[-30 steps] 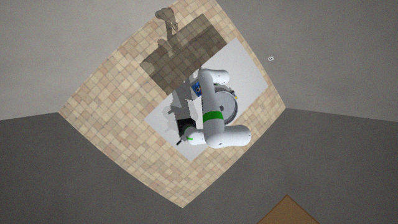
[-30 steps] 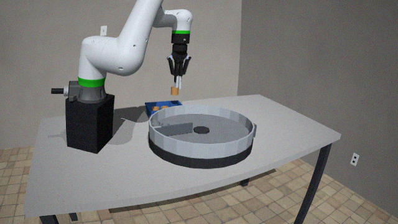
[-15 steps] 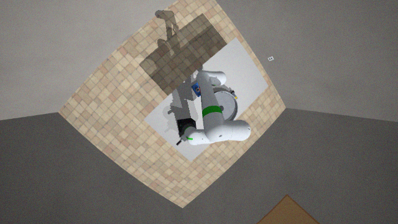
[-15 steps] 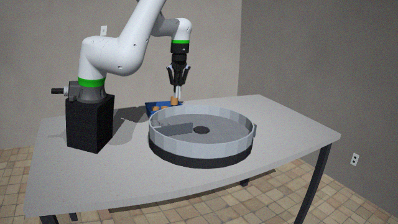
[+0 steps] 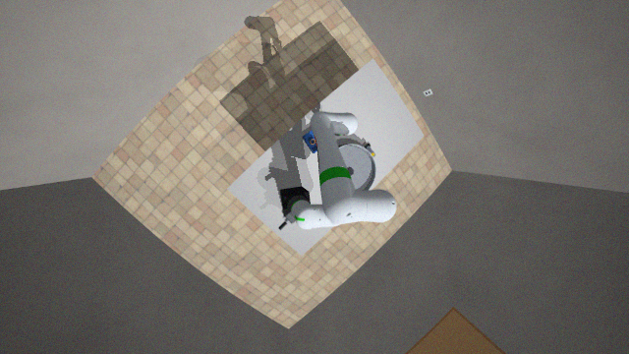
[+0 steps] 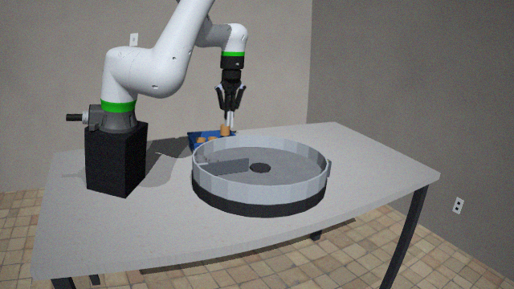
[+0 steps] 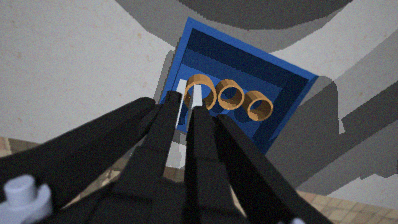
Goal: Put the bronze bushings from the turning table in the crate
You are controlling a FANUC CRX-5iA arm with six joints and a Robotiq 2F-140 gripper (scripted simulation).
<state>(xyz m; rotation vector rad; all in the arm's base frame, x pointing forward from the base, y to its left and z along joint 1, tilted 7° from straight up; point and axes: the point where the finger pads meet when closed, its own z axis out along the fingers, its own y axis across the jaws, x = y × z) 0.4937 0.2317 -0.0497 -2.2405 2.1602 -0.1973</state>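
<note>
Two bronze bushings (image 6: 201, 140) (image 7: 256, 96), short open rings, stand upright side by side inside the blue, open-topped rectangular crate (image 5: 308, 140) (image 6: 192, 141) (image 7: 250, 47). A third bronze bushing (image 6: 225, 130) (image 7: 200, 78), open end up, is gripped by its wall in the end effector at the crate. The round grey turning table (image 5: 363, 164) (image 6: 261, 193) lies level on the tabletop, high-rimmed and dark-based, near the crate.

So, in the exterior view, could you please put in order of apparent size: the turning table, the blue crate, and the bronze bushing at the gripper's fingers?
1. turning table
2. blue crate
3. bronze bushing at the fingers
</note>
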